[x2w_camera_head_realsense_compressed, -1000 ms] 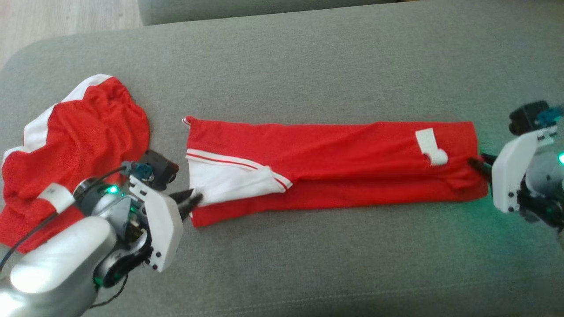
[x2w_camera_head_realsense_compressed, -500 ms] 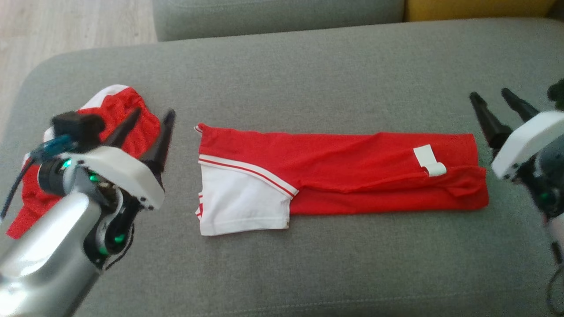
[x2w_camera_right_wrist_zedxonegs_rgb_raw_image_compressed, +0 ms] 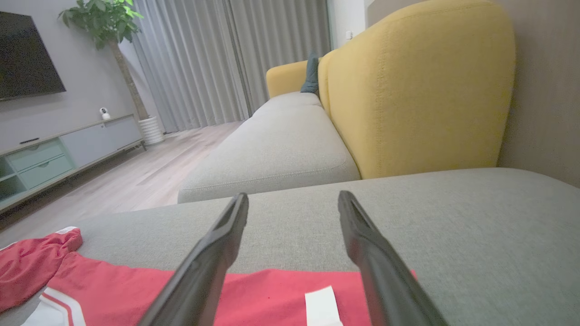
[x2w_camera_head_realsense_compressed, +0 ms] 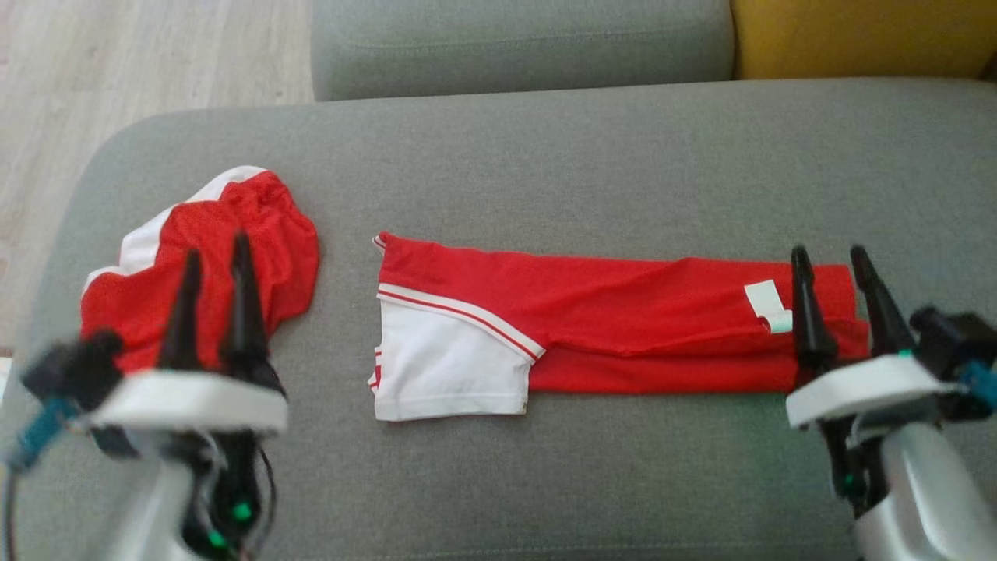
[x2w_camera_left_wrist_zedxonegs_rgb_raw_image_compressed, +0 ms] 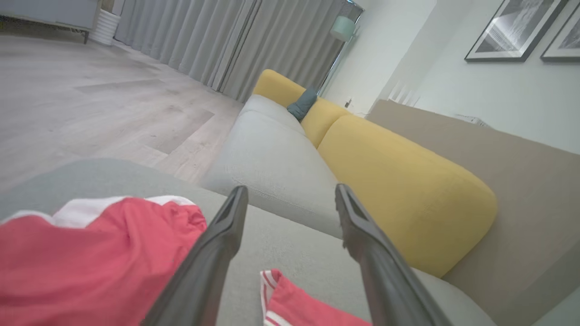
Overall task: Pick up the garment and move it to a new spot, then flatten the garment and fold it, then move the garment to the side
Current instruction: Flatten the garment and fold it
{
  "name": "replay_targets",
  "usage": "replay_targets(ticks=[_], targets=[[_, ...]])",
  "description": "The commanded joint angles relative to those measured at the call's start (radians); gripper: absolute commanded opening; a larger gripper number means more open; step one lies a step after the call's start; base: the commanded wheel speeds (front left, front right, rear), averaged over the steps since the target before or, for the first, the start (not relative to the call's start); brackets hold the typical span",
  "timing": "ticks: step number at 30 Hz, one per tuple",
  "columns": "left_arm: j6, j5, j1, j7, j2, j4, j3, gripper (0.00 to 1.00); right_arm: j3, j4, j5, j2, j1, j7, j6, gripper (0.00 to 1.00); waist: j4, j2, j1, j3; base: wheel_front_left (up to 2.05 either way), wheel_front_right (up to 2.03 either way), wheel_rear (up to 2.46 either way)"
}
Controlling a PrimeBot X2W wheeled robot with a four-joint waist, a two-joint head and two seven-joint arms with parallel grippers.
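A: Place of the long folded red garment with a white sleeve (x2w_camera_head_realsense_compressed: 623, 327)?
B: Flat on the grey fabric sofa seat (x2w_camera_head_realsense_compressed: 545, 171), about in the middle, white sleeve toward the robot's left, small white label (x2w_camera_head_realsense_compressed: 767, 304) near the right end.
A: And left of it?
B: A crumpled red-and-white cloth heap (x2w_camera_head_realsense_compressed: 273, 234), apart from it.
A: Left gripper (x2w_camera_head_realsense_compressed: 216, 249)?
B: Jaws parted, grasping nothing, raised before the heap.
A: Right gripper (x2w_camera_head_realsense_compressed: 829, 253)?
B: Jaws parted too, empty, raised at the garment's right end, just beside the label.

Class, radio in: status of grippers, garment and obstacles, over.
Left gripper open. Right gripper open. Folded garment flat on sofa. Crumpled red garment left, apart.
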Motion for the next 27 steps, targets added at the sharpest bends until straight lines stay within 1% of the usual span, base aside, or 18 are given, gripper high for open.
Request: replay_targets(ticks=[1,4,6,9,11,12,17,19,22,24,27], targets=[[-0.040,0.054,0.010,-0.006,-0.030,-0.039,0.076,1.00,-0.004,-0.034,-0.030,0.018,0.000,-0.035,-0.001,1.00,0.007,-0.0001,0.0000,-0.011,0.00,0.00,0.00],[-0.100,0.137,0.086,-0.006,-0.109,-0.032,0.126,1.00,-0.033,-0.034,-0.055,0.054,0.031,-0.059,-0.001,1.00,0.008,-0.0001,0.0000,-0.017,0.00,0.00,0.00],[-0.132,0.174,0.116,-0.006,-0.146,-0.016,0.152,1.00,-0.044,-0.027,-0.072,0.067,0.044,-0.064,-0.001,1.00,0.008,-0.0001,0.0000,-0.018,0.00,0.00,0.00],[-0.175,0.215,0.128,-0.006,-0.176,0.003,0.181,1.00,-0.075,-0.011,-0.090,0.079,0.046,-0.058,-0.001,1.00,0.011,-0.0001,0.0000,-0.008,0.00,0.00,0.00],[-0.199,0.236,0.120,-0.006,-0.187,0.016,0.186,1.00,-0.121,0.005,-0.096,0.084,0.035,-0.047,-0.001,1.00,0.014,-0.0001,0.0000,0.007,0.00,0.00,0.00],[-0.199,0.236,0.120,-0.006,-0.187,0.016,0.186,1.00,-0.121,0.005,-0.096,0.084,0.035,-0.047,-0.001,1.00,0.014,-0.0001,0.0000,0.007,0.00,0.00,0.00],[-0.232,0.265,0.085,-0.006,-0.204,0.038,0.201,1.00,-0.267,0.090,-0.129,0.091,-0.017,0.030,-0.001,1.00,0.022,-0.0001,0.0000,0.047,0.00,0.00,0.00],[-0.241,0.271,0.075,-0.006,-0.208,0.046,0.200,1.00,-0.305,0.138,-0.105,0.091,-0.045,0.054,-0.001,1.00,0.026,-0.0001,0.0000,0.062,0.00,0.00,0.00],[-0.250,0.269,0.064,-0.006,-0.212,0.060,0.194,1.00,-0.338,0.205,-0.056,0.091,-0.092,0.074,-0.001,1.00,0.031,-0.0001,0.0000,0.085,0.00,0.00,0.00],[-0.255,0.254,0.056,-0.006,-0.214,0.063,0.197,1.00,-0.344,0.244,-0.066,0.091,-0.115,0.087,-0.001,1.00,0.033,-0.0001,0.0000,0.100,0.00,0.00,0.00],[-0.259,0.256,0.044,-0.006,-0.216,0.065,0.194,1.00,-0.386,0.303,-0.105,0.092,-0.145,0.102,-0.001,1.00,0.038,-0.0001,0.0000,0.117,0.00,0.00,0.00]])
